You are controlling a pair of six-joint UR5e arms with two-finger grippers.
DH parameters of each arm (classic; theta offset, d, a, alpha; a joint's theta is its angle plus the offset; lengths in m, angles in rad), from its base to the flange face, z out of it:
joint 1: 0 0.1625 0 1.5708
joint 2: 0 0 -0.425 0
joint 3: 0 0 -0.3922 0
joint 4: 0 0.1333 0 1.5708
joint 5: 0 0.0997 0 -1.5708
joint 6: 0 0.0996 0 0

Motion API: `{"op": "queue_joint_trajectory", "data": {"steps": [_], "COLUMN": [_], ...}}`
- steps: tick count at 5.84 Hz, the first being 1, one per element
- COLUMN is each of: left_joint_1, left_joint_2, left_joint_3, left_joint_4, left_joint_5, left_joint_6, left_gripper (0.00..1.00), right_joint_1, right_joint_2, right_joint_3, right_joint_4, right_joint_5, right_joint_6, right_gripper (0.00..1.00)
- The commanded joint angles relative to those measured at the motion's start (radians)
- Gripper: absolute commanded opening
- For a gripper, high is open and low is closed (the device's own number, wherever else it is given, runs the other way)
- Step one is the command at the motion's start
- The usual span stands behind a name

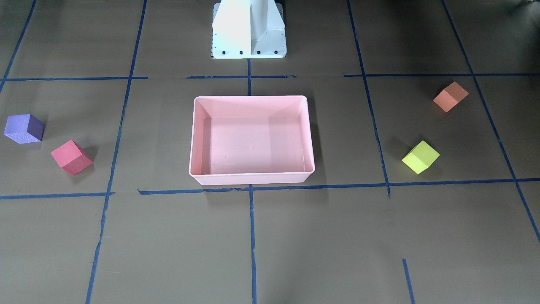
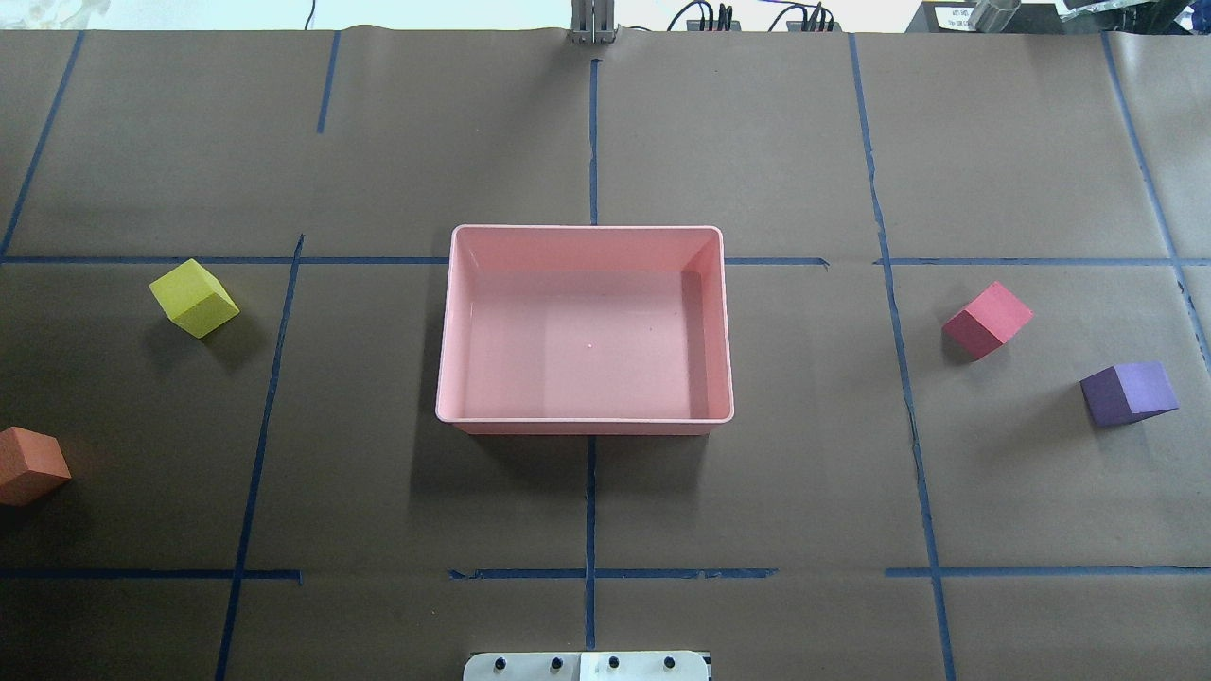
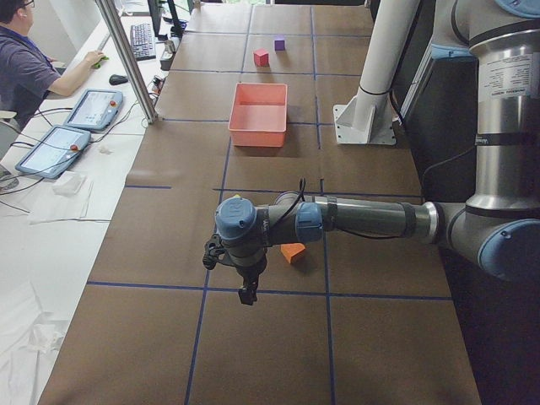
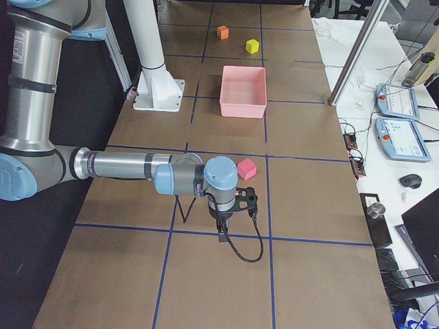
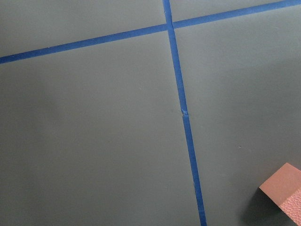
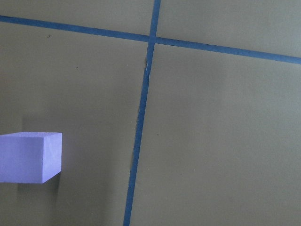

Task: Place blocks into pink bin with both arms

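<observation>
The pink bin [image 1: 251,98] [image 2: 587,229] stands empty mid-table. The purple block [image 2: 1129,392] [image 6: 29,157] and the red block [image 2: 986,320] lie on the robot's right side. The yellow block [image 2: 193,298] and the orange block [image 2: 28,464] [image 5: 284,188] lie on its left side. My left gripper [image 3: 245,294] hangs over the table's left end next to the orange block [image 3: 293,252]. My right gripper [image 4: 223,234] hangs over the right end near the red block [image 4: 246,168]. Both grippers are open.
The white pedestal base [image 1: 249,29] stands behind the bin. Blue tape lines grid the brown table. An operator [image 3: 25,67] sits at a side desk with tablets [image 4: 394,103], beyond a slanted metal post [image 3: 126,59].
</observation>
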Motion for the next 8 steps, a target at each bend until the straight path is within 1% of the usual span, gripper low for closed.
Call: {"op": "queue_joint_trajectory", "data": {"steps": [1, 4, 5, 6, 7, 8], "left_joint_1": [-0.001, -0.001, -0.001, -0.001, 0.001, 0.001], "left_joint_2": [0.0, 0.002, 0.002, 0.002, 0.002, 0.002], "left_joint_3": [-0.024, -0.038, -0.035, -0.037, -0.037, -0.035], "left_joint_4": [0.003, 0.011, 0.011, 0.011, 0.011, 0.009], "left_joint_5": [0.002, 0.003, 0.003, 0.003, 0.002, 0.002], "left_joint_6": [0.0, 0.0, 0.0, 0.0, 0.0, 0.0], "left_gripper": [1.0, 1.0, 1.0, 1.0, 1.0, 1.0], "right_joint_1": [0.0, -0.001, -0.003, -0.003, -0.006, -0.092], "right_joint_2": [0.0, 0.002, 0.03, 0.028, 0.037, 0.04], "right_joint_3": [0.002, 0.003, 0.0, 0.0, 0.003, 0.009], "right_joint_4": [0.0, 0.0, -0.005, 0.0, 0.003, 0.093], "right_joint_5": [0.003, 0.009, 0.012, 0.021, 0.059, 0.058], "right_joint_6": [0.0, 0.008, 0.014, 0.009, -0.018, -0.005], "right_gripper": [1.0, 1.0, 1.0, 1.0, 1.0, 1.0]}}
